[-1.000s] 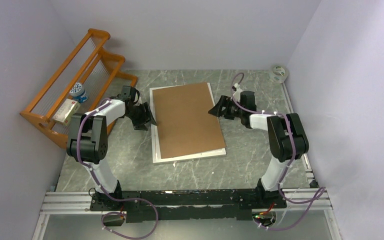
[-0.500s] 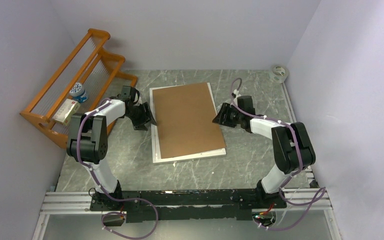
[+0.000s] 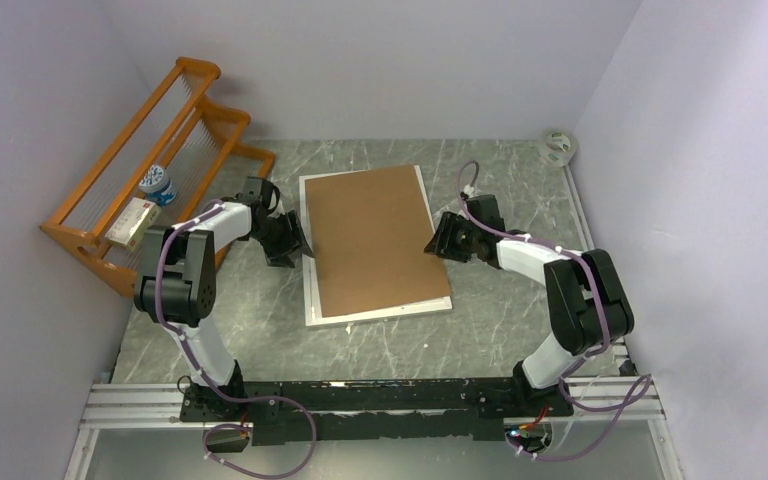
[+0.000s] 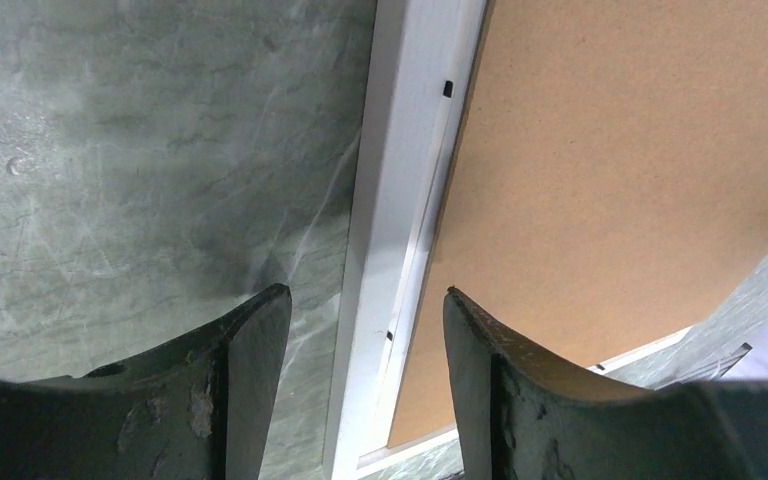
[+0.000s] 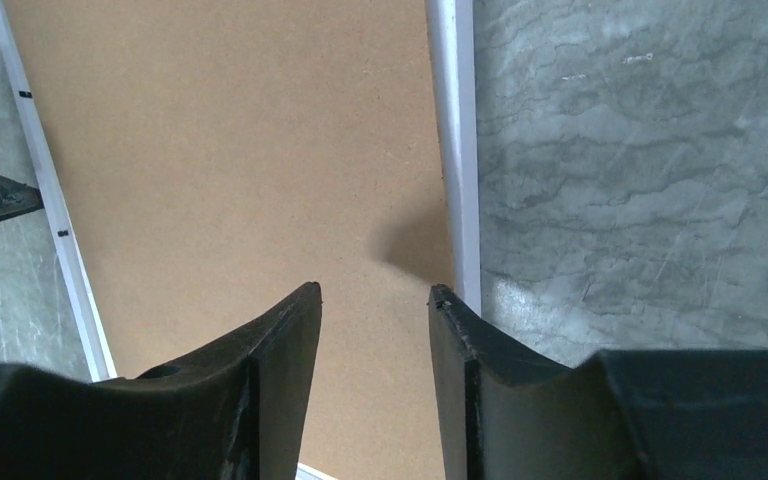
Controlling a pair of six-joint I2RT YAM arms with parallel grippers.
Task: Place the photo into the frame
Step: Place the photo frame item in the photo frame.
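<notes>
frame (image 3: pixel 308 270) lies flat, back up, on the counter (image 3: pixel 480 330), centre of the top view. its long axis runs top to bottom of that view, leaning a little toward lower right. the brown board (image 3: pixel 375 240) lies on it slightly skewed, so more white rim shows along the left and bottom edges. photo: not visible in any view. under the board or elsewhere, can't tell.

key relation: the arms flank the frame across its short axis, one per long edge, both about mid-length. neither is clearly nearer.

left end effector (image 3: pixel 292 240) is at the left long edge, so the frame lies toward picture right of it. fingers apart, holding nothing. in its wrist view the gap sits over the white rim and the board's edge. two small black tabs (image 4: pixel 447 88) show on the rim's inner side.

right end effector (image 3: pixel 438 238) is at the right long edge, so the frame lies toward picture left of it. fingers apart, nothing held. in its wrist view the gap sits over the board just inside the rim, with one fingertip (image 5: pixel 438 296) over the rim itself.

can't tell whether either one touches the frame.

my read: whether the board gets lifted or pressed home, the approach is inward across the short axis. the left side looks easier, since its rim channel is exposed.
</notes>
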